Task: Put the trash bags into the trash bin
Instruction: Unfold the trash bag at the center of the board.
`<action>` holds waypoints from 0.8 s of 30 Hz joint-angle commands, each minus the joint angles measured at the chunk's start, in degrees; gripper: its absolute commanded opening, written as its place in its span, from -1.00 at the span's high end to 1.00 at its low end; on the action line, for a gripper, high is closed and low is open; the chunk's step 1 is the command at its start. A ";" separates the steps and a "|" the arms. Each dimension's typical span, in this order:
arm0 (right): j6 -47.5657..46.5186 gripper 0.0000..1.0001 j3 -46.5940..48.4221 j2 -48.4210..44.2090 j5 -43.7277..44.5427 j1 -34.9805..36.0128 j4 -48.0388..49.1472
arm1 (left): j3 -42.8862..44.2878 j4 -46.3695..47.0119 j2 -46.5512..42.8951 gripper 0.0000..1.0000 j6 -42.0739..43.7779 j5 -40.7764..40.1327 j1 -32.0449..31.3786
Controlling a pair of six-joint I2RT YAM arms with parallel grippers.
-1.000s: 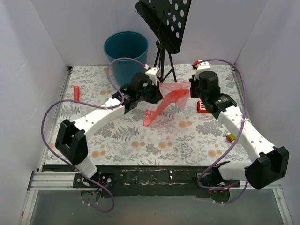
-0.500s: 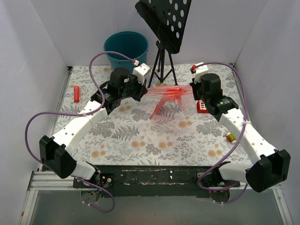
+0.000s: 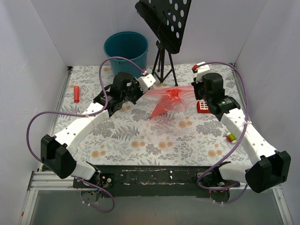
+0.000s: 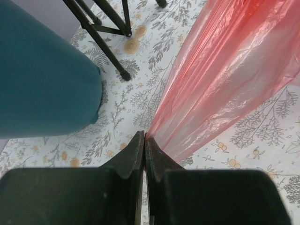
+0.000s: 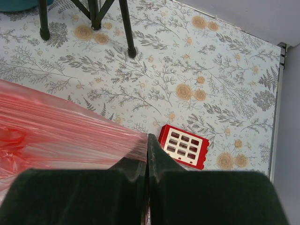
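1. The trash bag point(image 3: 171, 98), a thin red see-through film, is stretched between the two grippers just above the middle of the top view, with a loose corner sagging down and to the left.
2. The left gripper point(image 3: 146, 92) is closed on the bag's left end. In its wrist view the black fingers point(image 4: 133, 157) meet at the bottom centre, and the film point(image 4: 225, 79) fans out from them to the upper right.
3. The right gripper point(image 3: 193, 92) is clamped on the bag's right end. In its wrist view the jaws point(image 5: 147, 140) pinch the film's edge, and the bag point(image 5: 56, 126) fills the left side of the frame.
4. The trash bin point(image 3: 124, 61), teal and round, stands in the upper left of centre in the top view, apart from the bag. Its wall point(image 4: 42, 79) fills the left of the left wrist view.
5. A black tripod stand point(image 3: 162, 61) stands just right of the bin.
6. A red square toy point(image 3: 203, 107) lies on the floral table point(image 3: 154, 140) just beside the right gripper.
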 commanded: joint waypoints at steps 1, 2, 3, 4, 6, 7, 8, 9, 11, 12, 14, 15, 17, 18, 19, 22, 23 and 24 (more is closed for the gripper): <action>-2.18 0.97 2.50 -2.32 8.80 -4.13 -1.42 | -0.84 -2.32 -2.86 1.00 4.11 -12.42 1.98; -2.10 0.97 2.68 -2.41 9.07 -4.48 -1.33 | -0.76 -2.49 -2.68 1.00 4.11 -12.86 1.98; -2.18 0.97 2.86 -2.50 9.16 -4.66 -1.16 | -0.84 -2.58 -2.77 1.00 4.11 -12.95 1.98; -1.92 0.97 3.21 -2.41 9.07 -4.83 -1.07 | -1.02 -2.58 -3.03 1.00 4.20 -12.95 1.98; -1.83 0.97 3.91 -2.32 9.24 -4.84 -0.54 | -1.55 -2.41 -3.55 1.00 4.63 -13.21 1.98; -1.83 0.97 4.26 -2.06 9.42 -5.01 -0.36 | -1.98 -2.41 -3.73 1.00 4.99 -13.74 1.98; -2.01 0.97 4.87 -1.80 10.03 -5.01 -0.10 | -2.42 -2.32 -3.82 1.00 5.25 -14.26 2.16; -2.09 0.97 5.31 -1.45 10.73 -5.10 0.08 | -2.69 -2.32 -4.08 1.00 5.60 -14.62 2.33; -2.36 0.97 5.84 -1.18 11.00 -5.71 0.34 | -3.48 -2.23 -4.35 1.00 6.04 -15.41 2.77; -2.53 0.97 6.11 -1.18 11.26 -5.71 0.51 | -3.57 -2.23 -4.44 1.00 6.22 -15.76 3.04; -2.89 0.97 6.63 -1.18 11.97 -5.98 0.60 | -3.39 -2.49 -4.53 1.00 6.48 -16.29 3.56; -2.89 0.97 6.81 -1.09 12.32 -6.06 0.60 | -3.22 -2.67 -4.61 1.00 6.74 -16.38 3.91; -2.80 0.97 7.16 -1.27 12.32 -6.15 0.43 | -3.04 -2.93 -4.79 1.00 6.84 -16.38 4.53; -2.80 0.97 7.25 -1.27 12.50 -6.24 0.34 | -3.04 -2.85 -5.14 1.00 6.75 -16.38 4.79; -2.80 0.97 7.34 -1.44 12.24 -6.24 0.34 | -3.22 -2.41 -5.66 1.00 6.40 -16.21 5.06; -1.66 0.97 8.48 -1.44 8.74 -6.24 -0.53 | -2.78 -0.91 -7.33 0.86 1.41 -11.66 5.41; -1.13 0.97 8.66 -1.53 5.93 -6.24 -0.80 | -1.91 -1.09 -7.86 0.29 -2.79 -7.98 5.50; -0.61 0.97 8.92 -1.44 3.38 -6.24 -1.32 | -1.46 -0.39 -9.00 -0.26 -7.36 -5.07 5.50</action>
